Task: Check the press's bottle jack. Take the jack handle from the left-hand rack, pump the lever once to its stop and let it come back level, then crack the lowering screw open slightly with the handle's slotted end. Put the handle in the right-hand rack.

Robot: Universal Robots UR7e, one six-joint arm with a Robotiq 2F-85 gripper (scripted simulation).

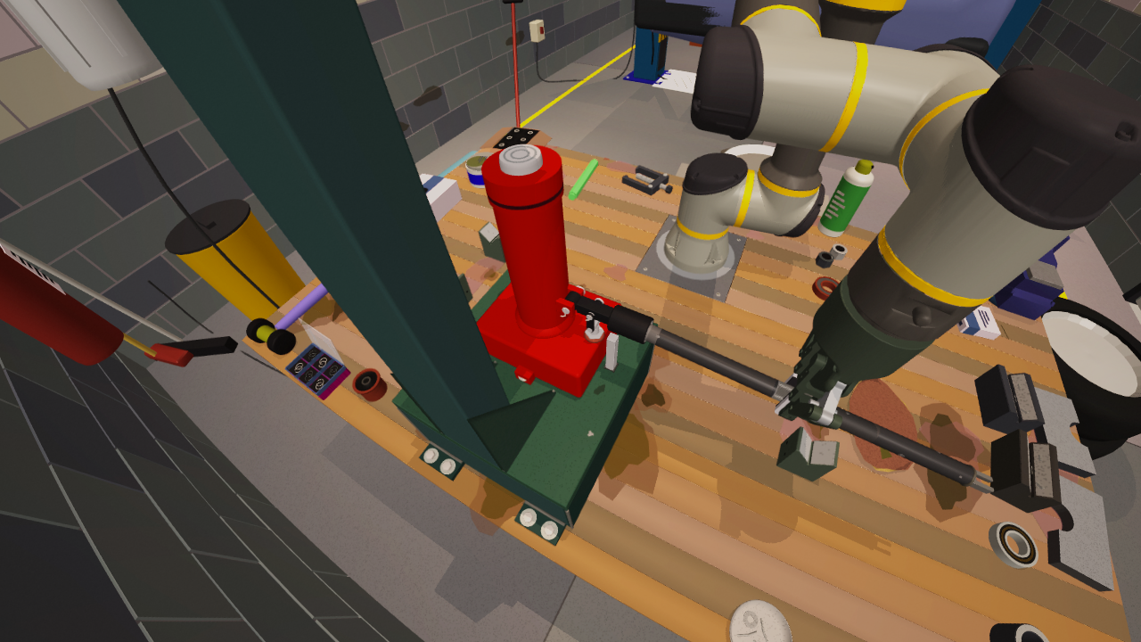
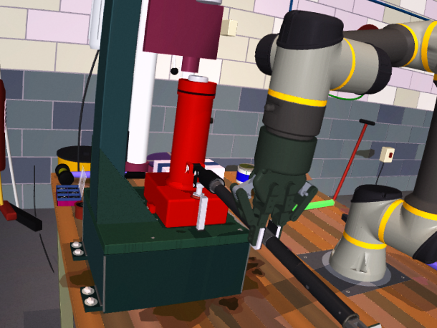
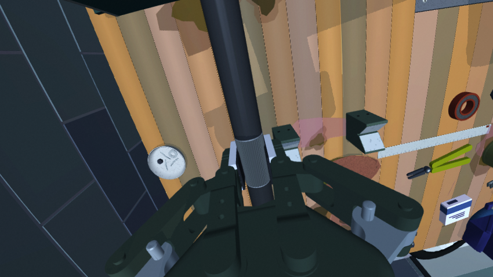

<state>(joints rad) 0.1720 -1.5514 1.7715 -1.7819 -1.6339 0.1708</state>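
Note:
The long black jack handle (image 1: 718,363) (image 2: 304,275) (image 3: 234,86) is socketed in the lever (image 1: 610,318) (image 2: 206,177) of the red bottle jack (image 1: 531,271) (image 2: 190,154), and slopes down away from it over the bench. The jack stands on the green press base. A hex lowering screw (image 1: 592,334) (image 2: 197,195) with a white post sits on the jack's foot beside the lever. The handle's slotted end (image 1: 977,477) points away from the jack. My gripper (image 1: 807,403) (image 2: 263,234) (image 3: 251,156) is closed around the handle's knurled band, partway along its length.
The dark green press frame (image 1: 319,200) (image 2: 111,143) towers over the jack. Two grey rack brackets (image 1: 807,453) (image 3: 367,136) sit on the bench below the handle. Vice blocks (image 1: 1037,447), bearings (image 1: 1013,544), a round gauge (image 3: 166,162), pliers (image 3: 441,162) and a ruler lie around.

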